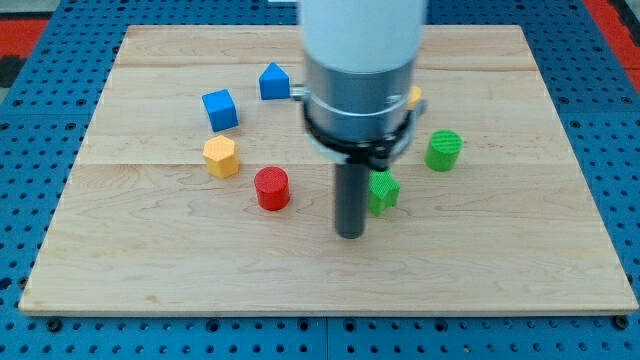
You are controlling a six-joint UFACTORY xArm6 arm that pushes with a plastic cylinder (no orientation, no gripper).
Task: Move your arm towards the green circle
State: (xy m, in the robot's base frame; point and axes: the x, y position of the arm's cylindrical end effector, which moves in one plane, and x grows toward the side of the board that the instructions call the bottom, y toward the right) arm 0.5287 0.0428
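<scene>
1. The wooden board [560,250] lies over a blue pegboard base [30,40], and the arm's white and grey body [358,60] hangs above the middle of it, hiding part of the far side.
2. The rod ends at my tip [350,235], set down on the board. There are no fingers here to open or clench, only this blunt end, and it grasps nothing.
3. The green circle [443,150], a short ribbed cylinder, stands to the view's right of the tip and a little toward the view's top, apart from it.
4. A second green block [384,190], its shape partly hidden, sits just beside the rod on the view's right; whether they touch I cannot tell.
5. To the view's left of the tip are the red cylinder [271,188], the yellow hexagonal block [221,156], the blue cube [219,109] and a blue house-shaped block [274,81].
6. A sliver of yellow block [414,96] peeks out behind the arm.
7. By my judgement the approach is under way but unfinished. The next move calls for sliding rightward and upward in the view, and the near green block may get nudged along.
</scene>
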